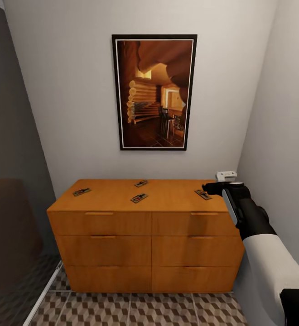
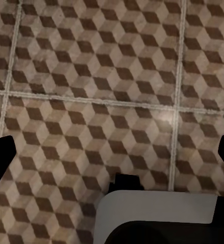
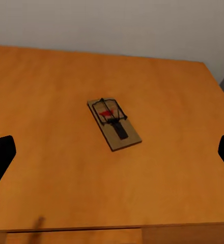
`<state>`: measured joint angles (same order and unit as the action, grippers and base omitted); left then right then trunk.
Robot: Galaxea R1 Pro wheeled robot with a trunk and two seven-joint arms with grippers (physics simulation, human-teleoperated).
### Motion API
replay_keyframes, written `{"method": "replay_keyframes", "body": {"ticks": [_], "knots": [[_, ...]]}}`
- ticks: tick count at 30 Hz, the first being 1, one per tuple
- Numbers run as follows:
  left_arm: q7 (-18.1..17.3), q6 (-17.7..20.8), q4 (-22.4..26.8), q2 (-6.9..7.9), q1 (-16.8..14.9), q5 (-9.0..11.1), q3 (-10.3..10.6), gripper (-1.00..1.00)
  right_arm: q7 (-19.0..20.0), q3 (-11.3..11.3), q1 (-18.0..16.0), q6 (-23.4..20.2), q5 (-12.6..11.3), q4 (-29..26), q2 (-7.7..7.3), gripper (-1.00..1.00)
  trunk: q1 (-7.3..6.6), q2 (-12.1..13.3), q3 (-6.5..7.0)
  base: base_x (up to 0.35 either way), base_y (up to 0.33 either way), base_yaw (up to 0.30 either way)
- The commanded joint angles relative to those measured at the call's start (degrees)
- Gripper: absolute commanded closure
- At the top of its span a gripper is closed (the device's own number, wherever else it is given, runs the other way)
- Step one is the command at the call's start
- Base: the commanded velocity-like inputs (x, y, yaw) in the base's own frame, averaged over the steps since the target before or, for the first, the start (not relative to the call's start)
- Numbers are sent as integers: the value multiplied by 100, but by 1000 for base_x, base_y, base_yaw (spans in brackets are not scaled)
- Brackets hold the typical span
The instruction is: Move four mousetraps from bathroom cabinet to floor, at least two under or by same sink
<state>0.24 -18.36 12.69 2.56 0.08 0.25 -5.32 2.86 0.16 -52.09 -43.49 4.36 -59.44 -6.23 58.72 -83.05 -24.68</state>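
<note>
Ahead of me hung a tall black-framed picture of a log-cabin room [image 1: 154, 92] on the pale wall, above the low orange-brown wooden cabinet with slim bar handles [image 1: 145, 240]. A small white fixture [image 1: 226, 175] sat at the cabinet's far right corner, close behind my right claw [image 1: 208, 188]. Grey walls closed in on both sides, and nothing lay between my claw and the trap nearest it.

Four small flat brown wooden mousetraps rested on the cabinet's flat top, well apart: one at the left edge [image 1: 81, 192], one near the back [image 1: 141, 183], one near the front middle [image 1: 139, 198], and one at the right [image 1: 202, 194], just beside my right claw. Through my right wrist, that trap [image 3: 114, 123] showed dark wire and a red mark, lying at an angle on the wood. My right claw stood wide open, its fingertips [image 3: 1, 156] far apart, holding nothing.

My left claw [image 2: 112, 157] hung open and empty over the cube-patterned brown, beige and white tiled floor [image 2: 91, 76].
</note>
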Motion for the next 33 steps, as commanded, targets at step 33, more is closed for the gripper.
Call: {"method": "replay_keyframes", "body": {"ticks": [33], "knots": [[2, -12, 6, -1, 1, 1, -12, -100, 37, 2, -3, 698, 38, 771, -26, -100, 1, -3, -5, 87, -7, 0]]}}
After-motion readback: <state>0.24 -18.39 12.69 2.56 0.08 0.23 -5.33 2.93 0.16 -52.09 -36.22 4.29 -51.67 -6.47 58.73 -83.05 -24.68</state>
